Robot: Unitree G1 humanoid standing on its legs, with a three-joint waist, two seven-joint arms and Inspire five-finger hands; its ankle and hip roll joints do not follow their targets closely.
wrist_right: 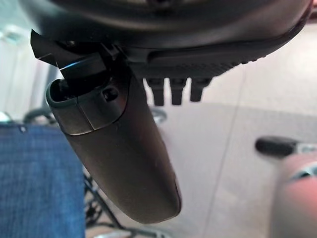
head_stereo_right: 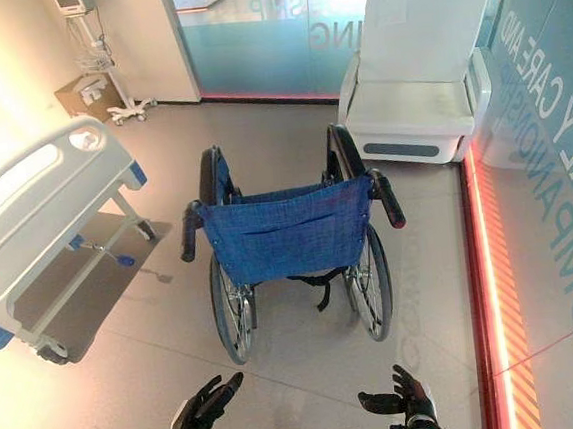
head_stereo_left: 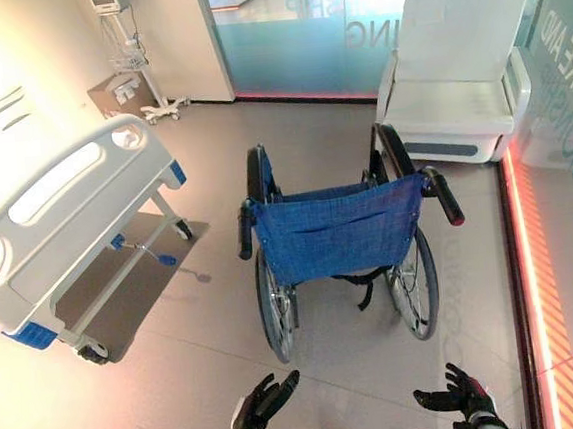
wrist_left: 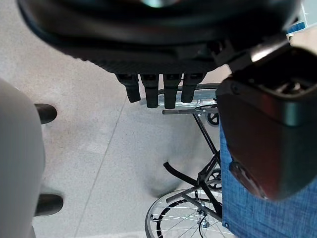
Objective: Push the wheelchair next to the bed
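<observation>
Currently the wheelchair (head_stereo_left: 341, 235) stands in the centre of the frame on the grey floor (head_stereo_left: 181, 384), its blue fabric backrest (head_stereo_left: 338, 228) facing the camera and its seat pointing toward the upper edge. Two black push handles stick back toward the camera: the left push handle (head_stereo_left: 245, 230) at the backrest's left edge, the right push handle (head_stereo_left: 444, 196) at its right edge. Large spoked wheels sit below each side of the backrest.

Bed (head_stereo_left: 62, 229): white frame with blue corner bumpers, on castors, occupying the left side of the frame. It is well apart from the wheelchair, with bare floor between them.

Left hand (head_stereo_left: 263, 407): lower centre-left of the frame, fingers spread and straight, holding nothing, short of the left push handle and not touching it. The left wrist view confirms straight fingers (wrist_left: 151, 91) with the wheelchair's wheel and blue fabric beyond them.

Right hand (head_stereo_left: 461, 395): lower right of the frame, fingers relaxed and splayed, holding nothing, short of the right push handle. The right wrist view shows the thumb (wrist_right: 119, 148) extended and the fingers uncurled.

Background: white armchair (head_stereo_left: 459, 64) at upper right against a glass wall (head_stereo_left: 291, 33); a wheeled equipment stand (head_stereo_left: 138, 67) at upper left.
</observation>
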